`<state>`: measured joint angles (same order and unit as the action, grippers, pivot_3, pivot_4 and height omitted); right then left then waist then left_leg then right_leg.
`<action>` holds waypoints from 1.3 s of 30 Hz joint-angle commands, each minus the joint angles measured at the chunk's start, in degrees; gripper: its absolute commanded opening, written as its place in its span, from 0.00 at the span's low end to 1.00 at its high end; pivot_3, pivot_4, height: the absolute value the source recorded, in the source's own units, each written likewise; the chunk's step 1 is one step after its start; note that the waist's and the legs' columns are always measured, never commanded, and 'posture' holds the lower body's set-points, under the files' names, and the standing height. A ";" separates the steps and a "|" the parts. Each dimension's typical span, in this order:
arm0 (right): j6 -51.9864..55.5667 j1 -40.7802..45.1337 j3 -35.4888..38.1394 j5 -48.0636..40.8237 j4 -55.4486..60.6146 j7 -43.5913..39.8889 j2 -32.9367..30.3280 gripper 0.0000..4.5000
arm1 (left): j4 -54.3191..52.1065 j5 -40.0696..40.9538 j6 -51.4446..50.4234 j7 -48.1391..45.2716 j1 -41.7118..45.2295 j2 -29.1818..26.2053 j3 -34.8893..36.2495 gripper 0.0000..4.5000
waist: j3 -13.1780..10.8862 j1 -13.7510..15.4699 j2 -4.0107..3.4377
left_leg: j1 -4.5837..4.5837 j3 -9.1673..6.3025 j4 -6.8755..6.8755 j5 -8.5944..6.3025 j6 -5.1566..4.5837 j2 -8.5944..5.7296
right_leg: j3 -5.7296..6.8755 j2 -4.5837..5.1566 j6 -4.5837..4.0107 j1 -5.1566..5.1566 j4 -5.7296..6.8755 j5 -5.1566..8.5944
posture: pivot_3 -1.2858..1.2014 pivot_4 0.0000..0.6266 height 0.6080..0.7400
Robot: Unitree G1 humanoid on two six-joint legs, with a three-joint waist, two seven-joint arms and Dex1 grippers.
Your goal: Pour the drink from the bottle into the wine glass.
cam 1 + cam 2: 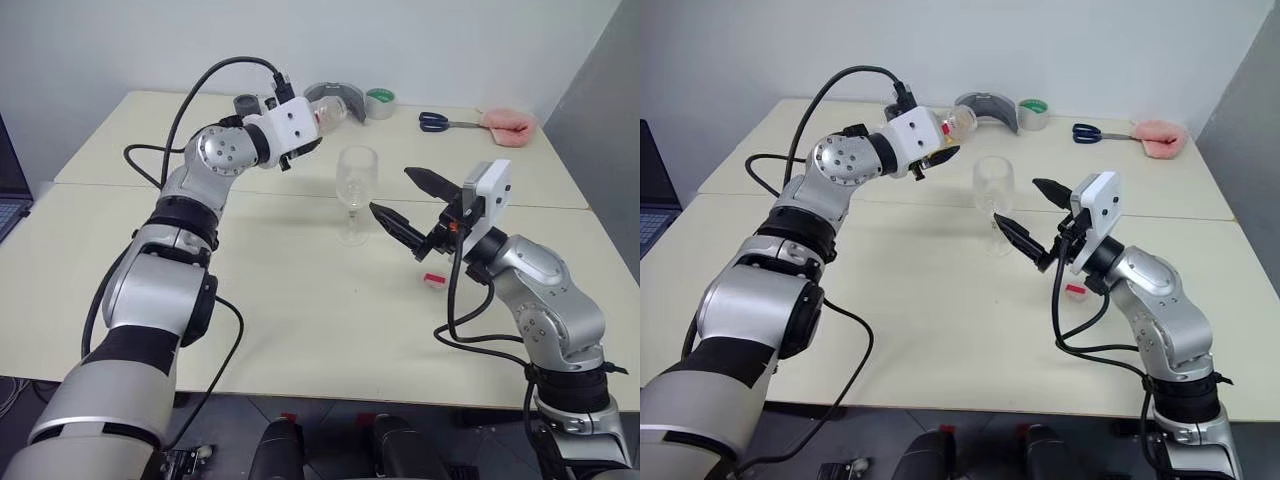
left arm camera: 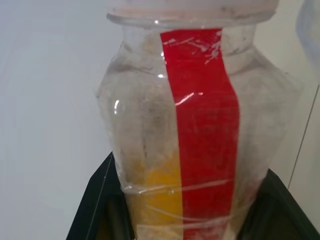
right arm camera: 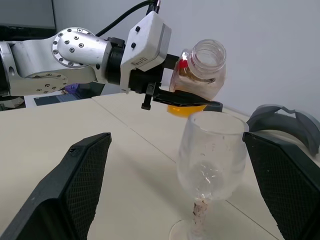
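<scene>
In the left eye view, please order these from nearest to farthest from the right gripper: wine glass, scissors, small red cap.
From the right gripper:
1. Wine glass, just to its left.
2. Small red cap, on the table below it.
3. Scissors, at the far table edge.

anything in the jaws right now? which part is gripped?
The left gripper holds the bottle by its lower body, mouth uncapped and tilted toward the wine glass. The right gripper is open, holding nothing.
</scene>
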<state>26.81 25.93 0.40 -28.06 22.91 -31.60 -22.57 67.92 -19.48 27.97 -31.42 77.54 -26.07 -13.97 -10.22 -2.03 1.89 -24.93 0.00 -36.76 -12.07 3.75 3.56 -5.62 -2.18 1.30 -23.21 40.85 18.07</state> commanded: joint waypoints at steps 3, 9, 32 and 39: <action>-1.78 -0.02 0.65 0.81 1.23 0.21 0.03 1.00 | 0.55 -3.21 3.16 3.77 3.34 0.22 -1.96 0.41 | 0.00 0.02 0.00 | 0.00 0.00 0.00 0.00 0.00 0.00 | 0.00 0.00 0.00 0.00 0.00 0.00 | 0.52 0.24 1.00; -1.86 -0.83 0.61 1.40 1.51 0.17 0.10 1.00 | 1.81 -7.46 5.78 7.26 4.44 0.66 -5.12 0.41 | 0.00 0.08 0.00 | 0.00 0.01 0.00 0.00 0.00 0.00 | 0.00 0.01 0.00 0.00 0.00 0.00 | 0.52 0.24 1.00; -1.78 -0.59 0.08 1.98 1.33 -0.27 0.75 1.00 | 3.23 -18.36 9.45 17.68 7.55 -1.92 -12.81 0.41 | 0.00 0.12 0.00 | 0.01 0.01 -0.02 0.01 0.02 0.00 | 0.01 0.01 0.00 0.00 0.02 0.00 | 0.52 0.24 1.00; -1.82 -0.32 -0.17 2.02 1.23 -0.16 0.91 1.00 | 3.18 -19.91 9.86 18.98 7.95 -2.21 -13.66 0.41 | 0.00 0.13 0.00 | 0.01 0.02 -0.03 0.01 0.02 -0.01 | 0.00 0.02 -0.01 0.00 0.03 0.00 | 0.52 0.24 1.00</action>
<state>26.52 24.28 -0.17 -25.94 22.90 -31.65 -21.90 72.44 -39.30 37.01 -13.96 82.47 -27.33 -27.84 -10.22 -1.90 1.89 -24.92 0.02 -36.79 -12.06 3.77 3.56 -5.61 -2.15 1.30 -23.21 40.88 18.06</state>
